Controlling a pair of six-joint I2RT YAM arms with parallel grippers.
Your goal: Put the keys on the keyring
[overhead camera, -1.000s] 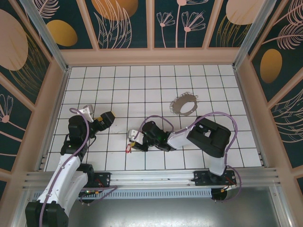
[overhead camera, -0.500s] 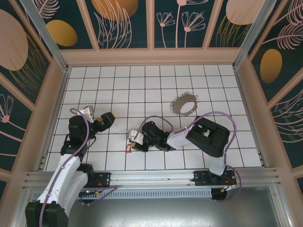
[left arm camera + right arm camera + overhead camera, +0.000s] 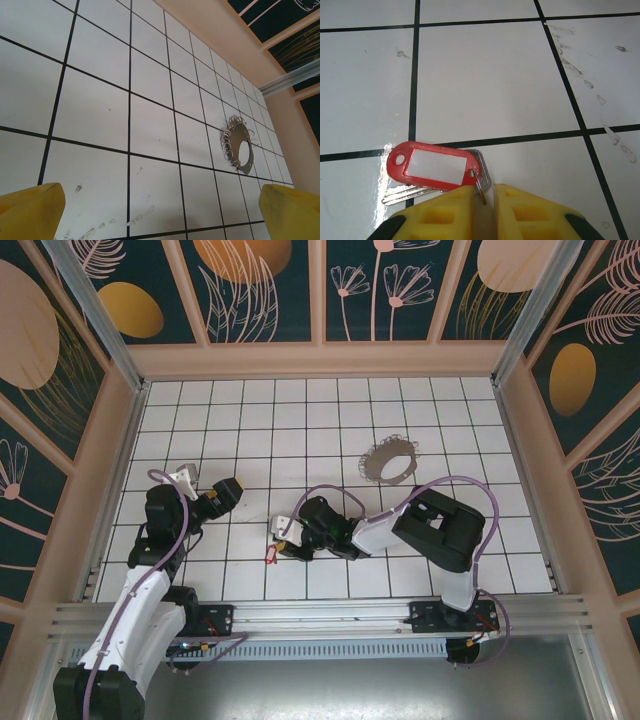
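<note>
The keys (image 3: 437, 167), a red tag with a white label over a silver key, lie flat on the white tiles. In the top view the keys (image 3: 269, 555) are left of centre. My right gripper (image 3: 487, 200) is low over them. Its yellow fingers (image 3: 450, 212) are closed to a narrow gap on the tag's small wire ring, which stands up between them. The keyring (image 3: 388, 460), a grey hoop fringed with silver loops, lies flat several tiles to the back right. My left gripper (image 3: 160, 215) hangs wide open over bare tiles, the keyring (image 3: 237, 147) far ahead of it.
The tiled floor (image 3: 300, 410) is boxed in by pale wooden walls (image 3: 320, 360). The right arm's elbow (image 3: 445, 530) reaches over the floor right of the keys. Smudges mark the tiles (image 3: 570, 65) near the keys.
The right gripper has shifted only very slightly at the keys. The left arm and the keyring have not moved.
</note>
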